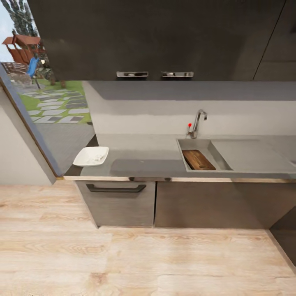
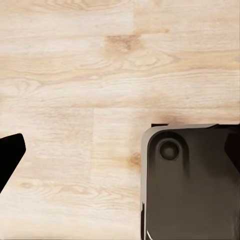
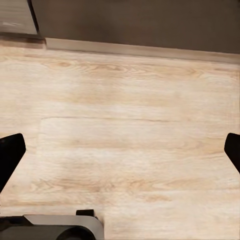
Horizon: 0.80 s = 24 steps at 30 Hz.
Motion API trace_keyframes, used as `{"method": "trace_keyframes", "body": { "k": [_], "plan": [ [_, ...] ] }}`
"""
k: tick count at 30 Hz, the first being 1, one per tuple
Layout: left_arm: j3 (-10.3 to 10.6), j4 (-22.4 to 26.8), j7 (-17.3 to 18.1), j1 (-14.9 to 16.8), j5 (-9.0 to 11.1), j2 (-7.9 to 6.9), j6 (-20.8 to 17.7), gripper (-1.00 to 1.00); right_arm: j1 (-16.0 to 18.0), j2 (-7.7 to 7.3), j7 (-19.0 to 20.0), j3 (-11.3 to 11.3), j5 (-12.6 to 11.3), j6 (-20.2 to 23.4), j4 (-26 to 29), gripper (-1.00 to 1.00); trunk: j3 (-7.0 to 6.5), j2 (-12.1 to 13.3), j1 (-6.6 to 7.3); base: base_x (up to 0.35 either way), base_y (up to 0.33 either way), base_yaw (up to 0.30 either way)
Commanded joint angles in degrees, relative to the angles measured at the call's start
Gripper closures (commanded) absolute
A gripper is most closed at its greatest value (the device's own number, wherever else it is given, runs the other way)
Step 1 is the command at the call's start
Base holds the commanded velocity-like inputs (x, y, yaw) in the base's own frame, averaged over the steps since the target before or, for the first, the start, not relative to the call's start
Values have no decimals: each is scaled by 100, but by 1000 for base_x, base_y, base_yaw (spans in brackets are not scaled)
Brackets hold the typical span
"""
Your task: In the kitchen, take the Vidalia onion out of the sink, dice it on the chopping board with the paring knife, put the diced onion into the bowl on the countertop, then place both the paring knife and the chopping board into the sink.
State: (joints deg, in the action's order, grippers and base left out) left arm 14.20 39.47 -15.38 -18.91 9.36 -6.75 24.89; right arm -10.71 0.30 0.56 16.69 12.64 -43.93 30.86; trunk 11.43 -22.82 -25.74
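Note:
From a step back, the head view takes in the grey countertop (image 1: 144,162). The sink (image 1: 196,144) is set into it right of centre, and the dark brown chopping board (image 1: 198,160) lies inside the basin. The white bowl (image 1: 88,157) stands at the countertop's left end, with some pale bits in it too small to identify. I cannot make out the Vidalia onion or the paring knife. My left gripper (image 2: 120,155) and right gripper (image 3: 120,155) hang above the wooden floor, fingers wide apart and holding nothing.
A chrome faucet (image 1: 198,121) with a red dot rises behind the sink, and a steel drainboard (image 1: 250,152) lies to its right. Dark wall cabinets (image 1: 156,39) hang above. A window (image 1: 45,94) is at the left. The robot's dark base (image 2: 192,185) shows beneath the left gripper.

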Motion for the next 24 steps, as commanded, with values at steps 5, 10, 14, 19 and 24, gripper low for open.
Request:
{"method": "trace_keyframes", "body": {
  "k": [5,10,14,19,24],
  "plan": [
    [49,8,-44,2,57,-10,13,-100,-2,0,6,34,46,-11,4,-100,-28,-10,-4,0,0,212],
    [48,3,-44,2,57,-8,10,-100,-2,-4,6,36,46,-11,1,-100,-70,-10,-4,0,0,80],
    [49,0,-44,2,57,-9,9,-100,-2,-4,6,36,44,-11,3,-100,-106,-10,-4,0,0,9],
    [48,-1,-44,2,57,-7,8,-100,-2,-4,6,36,44,-11,1,-100,-152,-10,-4,0,0,2],
    [49,-1,-44,1,57,-7,7,-100,-2,-4,6,36,44,-11,1,-100,-197,-10,-4,0,0,0]
  ]
}}
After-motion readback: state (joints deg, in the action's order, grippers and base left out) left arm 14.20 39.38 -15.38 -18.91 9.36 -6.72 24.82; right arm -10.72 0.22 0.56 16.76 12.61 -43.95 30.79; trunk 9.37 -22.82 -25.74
